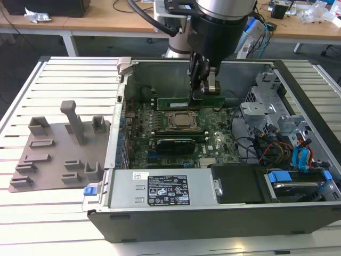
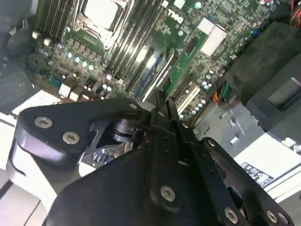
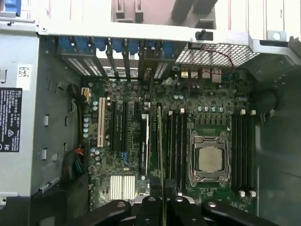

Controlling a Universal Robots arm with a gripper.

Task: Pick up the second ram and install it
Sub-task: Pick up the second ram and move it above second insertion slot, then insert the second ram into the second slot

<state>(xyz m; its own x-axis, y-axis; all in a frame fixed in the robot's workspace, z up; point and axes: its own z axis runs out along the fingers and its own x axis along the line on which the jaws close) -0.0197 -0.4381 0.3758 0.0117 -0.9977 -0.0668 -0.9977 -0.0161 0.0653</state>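
- The open case (image 1: 213, 224) on the table (image 1: 64, 80) holds a green board (image 1: 216, 144) with a metal socket (image 1: 180, 120). Cables (image 1: 272, 146) lie toward the exterior view's right.
- The claw (image 1: 205, 95) reaches into the case, clenched on the ram (image 1: 173, 101), which stands on edge just beyond the socket.
- A grey tray (image 1: 48, 160) lies on the table at the exterior view's left.
- In the first wrist view the ram (image 3: 161, 150) shows edge-on as a thin line over the slots (image 3: 175, 146) beside the socket (image 3: 208, 157). Whether it sits in a slot cannot be told.
- In the second wrist view the claw (image 2: 162, 109) covers most of the ram.
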